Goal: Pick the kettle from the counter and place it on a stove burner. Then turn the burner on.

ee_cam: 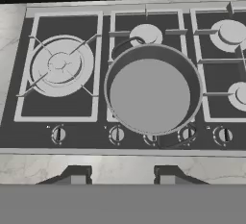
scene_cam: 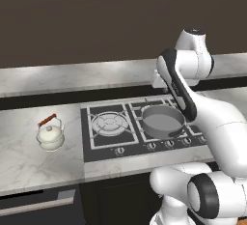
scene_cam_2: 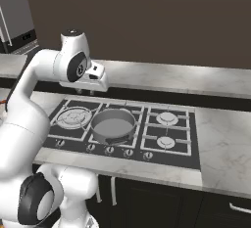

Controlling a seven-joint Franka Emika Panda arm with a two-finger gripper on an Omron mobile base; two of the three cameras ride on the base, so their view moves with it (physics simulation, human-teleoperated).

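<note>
The cream-white kettle (scene_cam: 50,134) with its reddish-brown handle bar stands upright on the marble counter (scene_cam: 29,163), left of the cooktop. The large ringed stove burner (scene_cam: 108,122) (scene_cam_2: 73,117) (ee_cam: 61,66) at the cooktop's left end is bare. My gripper (scene_cam_2: 84,92) (ee_cam: 121,176) hangs high above the cooktop's middle, far right of the kettle, pointing down. It is open, with nothing between its fingertips (ee_cam: 77,175).
A wide grey pan (scene_cam: 163,120) (scene_cam_2: 112,125) (ee_cam: 153,89) sits on the burner just right of the large one. Smaller burners (scene_cam_2: 166,118) lie further right. A row of knobs (ee_cam: 58,134) runs along the cooktop's front edge. A raised marble ledge (scene_cam: 72,77) backs the counter.
</note>
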